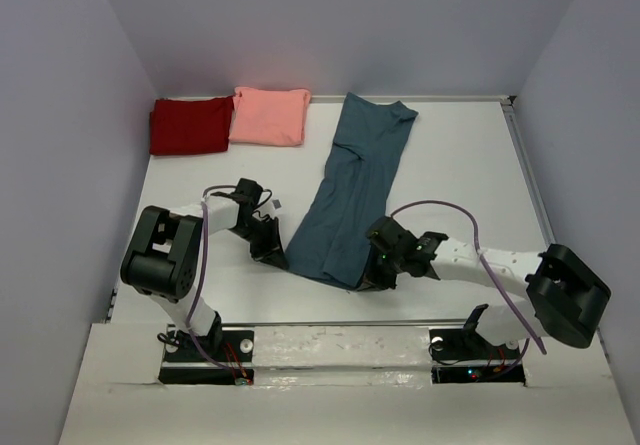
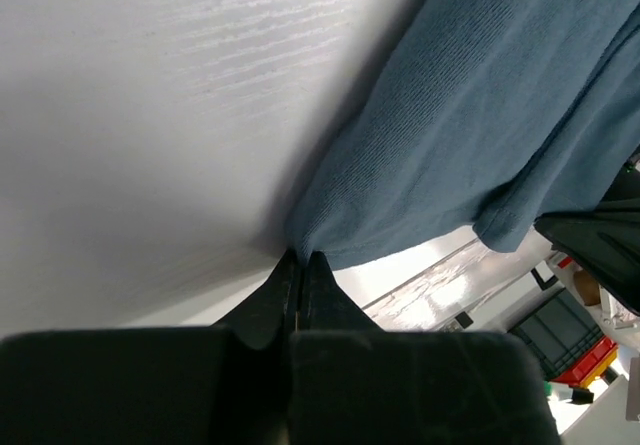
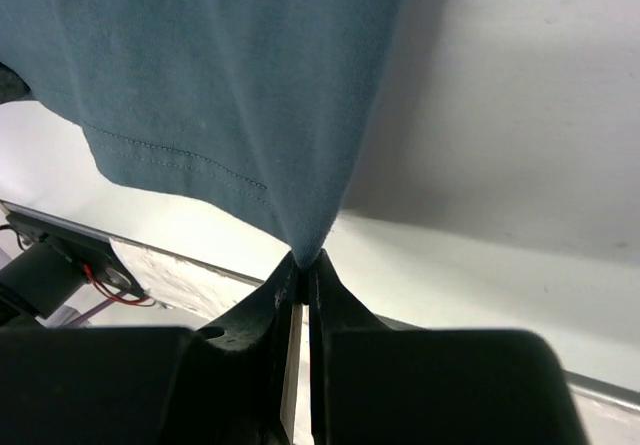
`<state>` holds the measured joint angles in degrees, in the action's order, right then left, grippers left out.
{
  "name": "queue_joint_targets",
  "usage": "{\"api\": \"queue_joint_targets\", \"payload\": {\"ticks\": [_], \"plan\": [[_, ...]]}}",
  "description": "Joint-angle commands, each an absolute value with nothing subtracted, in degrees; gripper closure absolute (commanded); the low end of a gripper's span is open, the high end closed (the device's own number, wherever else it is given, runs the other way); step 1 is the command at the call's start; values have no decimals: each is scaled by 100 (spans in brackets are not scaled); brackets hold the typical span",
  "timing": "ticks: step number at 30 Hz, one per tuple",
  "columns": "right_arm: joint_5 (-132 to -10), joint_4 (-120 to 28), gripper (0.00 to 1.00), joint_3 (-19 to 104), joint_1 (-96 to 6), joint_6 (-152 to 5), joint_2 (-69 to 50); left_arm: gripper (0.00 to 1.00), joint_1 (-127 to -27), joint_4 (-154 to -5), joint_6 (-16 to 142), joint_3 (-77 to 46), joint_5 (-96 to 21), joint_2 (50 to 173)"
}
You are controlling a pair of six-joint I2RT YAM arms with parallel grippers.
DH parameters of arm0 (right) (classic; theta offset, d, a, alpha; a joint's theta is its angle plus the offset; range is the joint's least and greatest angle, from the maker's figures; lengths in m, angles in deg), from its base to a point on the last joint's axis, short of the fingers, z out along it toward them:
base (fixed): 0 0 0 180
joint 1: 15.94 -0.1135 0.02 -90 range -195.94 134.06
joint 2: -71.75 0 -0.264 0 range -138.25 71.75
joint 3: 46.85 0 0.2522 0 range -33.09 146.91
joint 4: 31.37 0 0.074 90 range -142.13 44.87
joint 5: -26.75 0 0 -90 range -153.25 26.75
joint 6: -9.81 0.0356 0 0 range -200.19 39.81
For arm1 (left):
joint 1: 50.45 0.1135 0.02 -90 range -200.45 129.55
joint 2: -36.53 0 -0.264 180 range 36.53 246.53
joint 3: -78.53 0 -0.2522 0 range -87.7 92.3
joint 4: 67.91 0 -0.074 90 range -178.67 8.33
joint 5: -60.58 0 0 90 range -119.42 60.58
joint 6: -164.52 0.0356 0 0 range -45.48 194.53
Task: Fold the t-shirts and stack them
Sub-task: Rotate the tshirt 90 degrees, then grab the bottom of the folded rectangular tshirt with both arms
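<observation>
left pincer [image 1: 272, 250] clamped on teal tee [image 1: 355, 190] hem's 9 o'clock corner | tee stretches toward 12 o'clock, hem near 6 o'clock edge | right pincer [image 1: 372, 275] clamped on 3 o'clock corner | red tee [image 1: 190, 125], pink tee [image 1: 268, 115] at 11 o'clock | bare surface [image 1: 460, 165] at 3 o'clock

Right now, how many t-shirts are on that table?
3: a dark red t-shirt folded at the far left, a salmon-pink t-shirt folded just beside it, and a teal-blue t-shirt stretched out in the middle. A folded one could hide another.

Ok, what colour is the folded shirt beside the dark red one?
Plain salmon pink; the folded shirt shows best in the top external view.
</observation>
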<state>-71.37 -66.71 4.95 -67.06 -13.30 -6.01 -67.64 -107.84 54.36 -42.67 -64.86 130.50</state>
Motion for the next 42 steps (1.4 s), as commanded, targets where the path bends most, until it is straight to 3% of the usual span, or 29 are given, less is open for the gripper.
{"api": "queue_joint_targets", "payload": {"ticks": [1,10,19,27,42], "plan": [[-7265,-7333,100,523,-6762,-1313,-244,100,-6847,-11260,5440,-4069,-6387,12785],[-7379,-8125,100,444,-6762,-1620,232,100,-7338,-11524,5001,-3831,-6448,12600],[-7512,-8625,100,479,-6762,-1937,275,100,-8497,-10655,3666,-4226,-6659,12187],[-7283,-9338,100,347,-6762,-2060,1110,100,-9571,-9995,2364,-4280,-6414,12020],[-6800,-10181,100,786,-6762,-1946,1682,100,-9712,-10742,2715,-3339,-6132,12371]]}}
